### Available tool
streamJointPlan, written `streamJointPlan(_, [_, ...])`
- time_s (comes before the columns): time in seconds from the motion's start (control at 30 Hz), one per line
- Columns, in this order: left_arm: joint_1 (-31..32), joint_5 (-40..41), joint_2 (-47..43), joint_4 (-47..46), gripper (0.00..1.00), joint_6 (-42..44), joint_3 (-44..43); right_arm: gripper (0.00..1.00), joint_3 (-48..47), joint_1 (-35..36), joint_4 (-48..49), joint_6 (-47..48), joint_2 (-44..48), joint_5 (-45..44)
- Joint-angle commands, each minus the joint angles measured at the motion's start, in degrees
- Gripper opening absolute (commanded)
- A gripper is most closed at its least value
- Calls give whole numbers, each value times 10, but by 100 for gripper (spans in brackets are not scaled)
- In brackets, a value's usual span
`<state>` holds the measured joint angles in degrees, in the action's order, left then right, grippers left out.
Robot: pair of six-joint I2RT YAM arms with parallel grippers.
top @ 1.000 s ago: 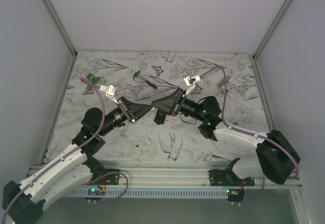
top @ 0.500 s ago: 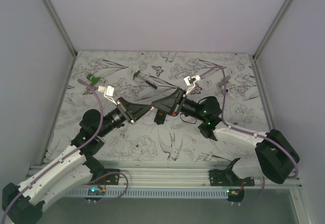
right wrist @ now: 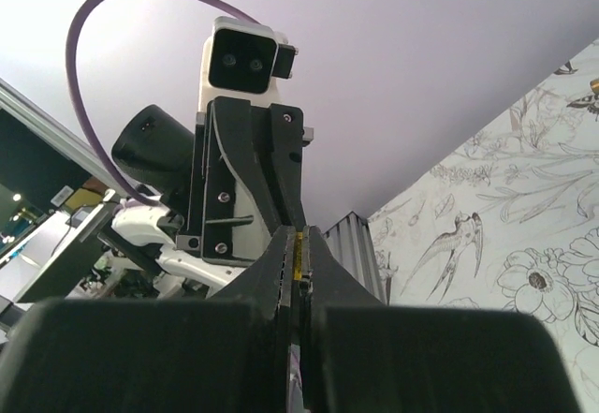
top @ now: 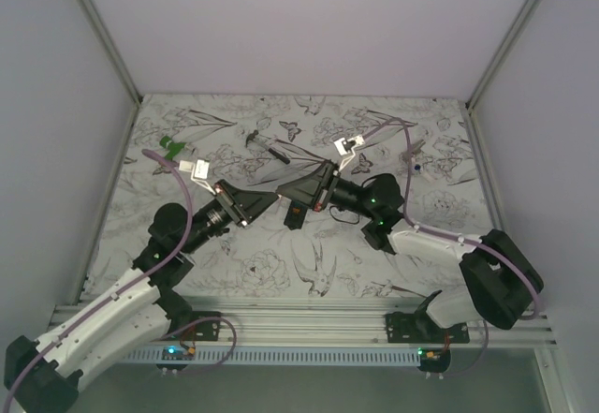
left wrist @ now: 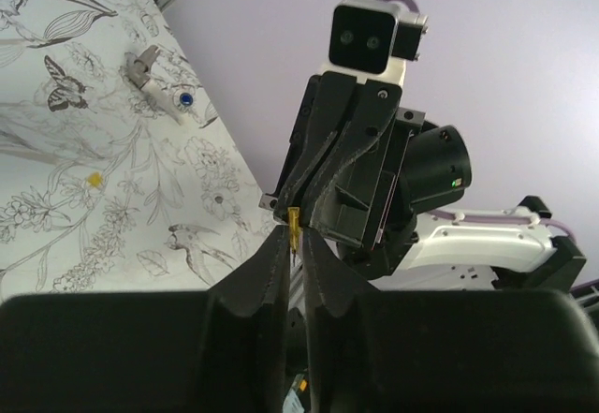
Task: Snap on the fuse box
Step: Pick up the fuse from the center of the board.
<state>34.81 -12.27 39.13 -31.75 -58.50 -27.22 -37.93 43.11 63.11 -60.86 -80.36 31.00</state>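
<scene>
My two grippers meet tip to tip above the middle of the table. The fuse box [top: 293, 213] is a small black piece with orange specks, just under the meeting tips in the top view. My left gripper [left wrist: 293, 235] is just opening on its thin yellow-tipped edge [left wrist: 294, 220]. My right gripper [right wrist: 299, 237] is shut on the same piece, which shows as a yellow strip [right wrist: 299, 252] between its pads. In the top view the left gripper [top: 271, 199] comes from the left and the right gripper [top: 284, 195] from the right. Most of the box is hidden by the fingers.
A small green piece [top: 168, 142] lies at the far left. A thin dark hammer-like tool [top: 265, 146] lies behind the grippers. A small metal part with a blue dot [top: 415, 162] lies at the right and also shows in the left wrist view [left wrist: 152, 66]. Walls enclose the patterned table [top: 234, 272].
The right arm's wrist and elbow have shifted slightly left and toward the back. The left arm has barely moved. The right gripper has closed and the left has begun to open, tip to tip.
</scene>
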Motion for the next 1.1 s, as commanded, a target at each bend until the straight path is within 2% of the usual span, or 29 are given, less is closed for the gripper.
streamJointPlan(0.0, [3, 5, 1, -46, 17, 23, 18, 0, -29, -7, -50, 40, -8, 30])
streamJointPlan(0.07, [-3, 9, -2, -35, 26, 28, 28, 0, -39, -17, -99, 75, -4, 31])
streamJointPlan(0.27, [-68, 13, -37, 74, 35, 31, 50, 0, -100, -25, -353, 270, 6, -5])
streamJointPlan(0.37, [-105, 10, -48, 123, 44, 37, 59, 0, -126, -25, -428, 357, -7, -26])
streamJointPlan(0.6, [-167, -39, 22, 191, 56, 61, 48, 0, -165, -24, -522, 499, -55, -53])
streamJointPlan(0.87, [-177, -81, 180, 223, 75, 100, -7, 0, -182, 1, -567, 613, -110, -116])
streamJointPlan(1.07, [-178, -94, 252, 228, 89, 120, -37, 0, -185, 15, -568, 662, -139, -146])
